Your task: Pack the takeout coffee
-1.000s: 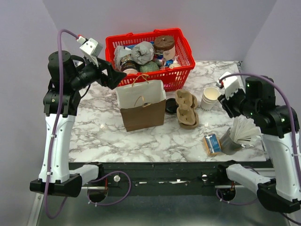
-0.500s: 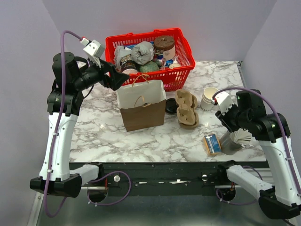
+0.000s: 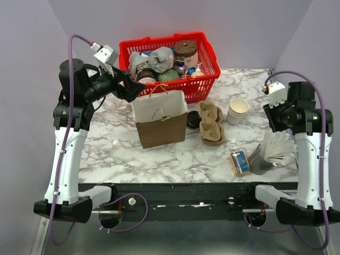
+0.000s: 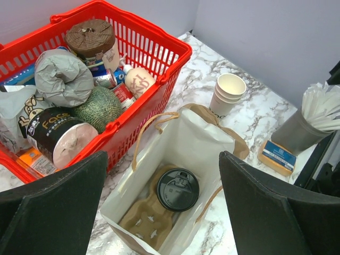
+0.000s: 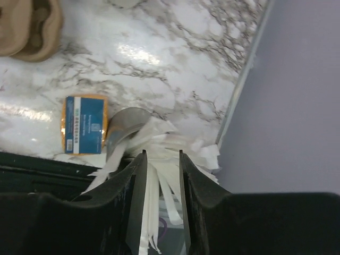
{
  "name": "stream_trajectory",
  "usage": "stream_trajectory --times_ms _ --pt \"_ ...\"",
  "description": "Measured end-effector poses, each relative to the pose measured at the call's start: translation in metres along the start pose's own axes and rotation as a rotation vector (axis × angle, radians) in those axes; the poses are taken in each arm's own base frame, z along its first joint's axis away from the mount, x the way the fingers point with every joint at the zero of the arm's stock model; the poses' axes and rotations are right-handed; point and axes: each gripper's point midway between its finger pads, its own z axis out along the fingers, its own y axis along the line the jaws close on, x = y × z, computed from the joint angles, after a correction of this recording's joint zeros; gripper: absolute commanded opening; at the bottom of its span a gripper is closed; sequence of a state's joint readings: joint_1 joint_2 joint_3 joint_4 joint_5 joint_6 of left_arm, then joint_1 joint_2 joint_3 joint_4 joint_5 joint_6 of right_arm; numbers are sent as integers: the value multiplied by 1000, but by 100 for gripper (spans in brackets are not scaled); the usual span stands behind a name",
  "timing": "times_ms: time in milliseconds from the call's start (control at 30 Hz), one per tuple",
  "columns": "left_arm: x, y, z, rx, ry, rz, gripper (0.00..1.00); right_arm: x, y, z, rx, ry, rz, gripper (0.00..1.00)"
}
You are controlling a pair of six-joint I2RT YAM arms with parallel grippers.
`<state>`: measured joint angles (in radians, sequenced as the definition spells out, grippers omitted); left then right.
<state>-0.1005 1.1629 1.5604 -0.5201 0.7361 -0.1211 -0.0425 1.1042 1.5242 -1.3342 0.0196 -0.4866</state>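
The takeout coffee stands inside the open brown paper bag (image 4: 212, 143); in the left wrist view I see only its black dome lid (image 4: 178, 189), set in a cardboard carrier (image 4: 146, 220) at the bag's bottom. The cup's side is hidden. In the top view the bag (image 3: 159, 122) hides the coffee. My left gripper (image 4: 164, 156) is wide open and empty, hovering above the bag's mouth, behind the bag in the top view (image 3: 133, 89). My right gripper (image 5: 161, 154) is open and empty, high above a holder of white paper-wrapped sticks (image 5: 159, 143), at the table's right (image 3: 275, 121).
A red basket (image 3: 210, 56) full of groceries stands behind the bag. Right of the bag lie a loose black lid (image 3: 192, 120), stacked cardboard carriers (image 3: 211, 123), a stack of lidless cups (image 3: 237, 110), a blue-orange packet (image 3: 239, 162) and the grey holder (image 3: 259, 159).
My right arm dipped towards the holder, then pulled back right and up, away from the cup stack. My left arm shifted slightly towards the bag a second ago and has held still since.
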Motion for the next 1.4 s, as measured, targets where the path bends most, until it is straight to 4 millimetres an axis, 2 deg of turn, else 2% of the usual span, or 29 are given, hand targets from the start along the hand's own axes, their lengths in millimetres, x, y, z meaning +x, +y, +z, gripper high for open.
stream_trajectory --times_ms 100,300,633,1133,1233,1367,1400 --pt "1 0 0 1 -1 0 93 4 -20 -2 44 11 46 39" --pt "3 -2 -2 1 0 -4 93 13 -26 1 39 29 25 40" --pt "6 -1 -2 1 3 -10 93 36 -21 23 -24 120 -23 39" --pt "13 0 0 0 17 -22 94 46 -15 38 -76 170 -38 34" --pt "14 1 0 0 17 -22 94 47 -15 39 -79 173 -38 24" --pt "14 1 0 0 18 -24 93 46 -15 39 -80 176 -36 1" --pt "14 1 1 0 18 -24 93 46 -16 39 -79 175 -36 1"
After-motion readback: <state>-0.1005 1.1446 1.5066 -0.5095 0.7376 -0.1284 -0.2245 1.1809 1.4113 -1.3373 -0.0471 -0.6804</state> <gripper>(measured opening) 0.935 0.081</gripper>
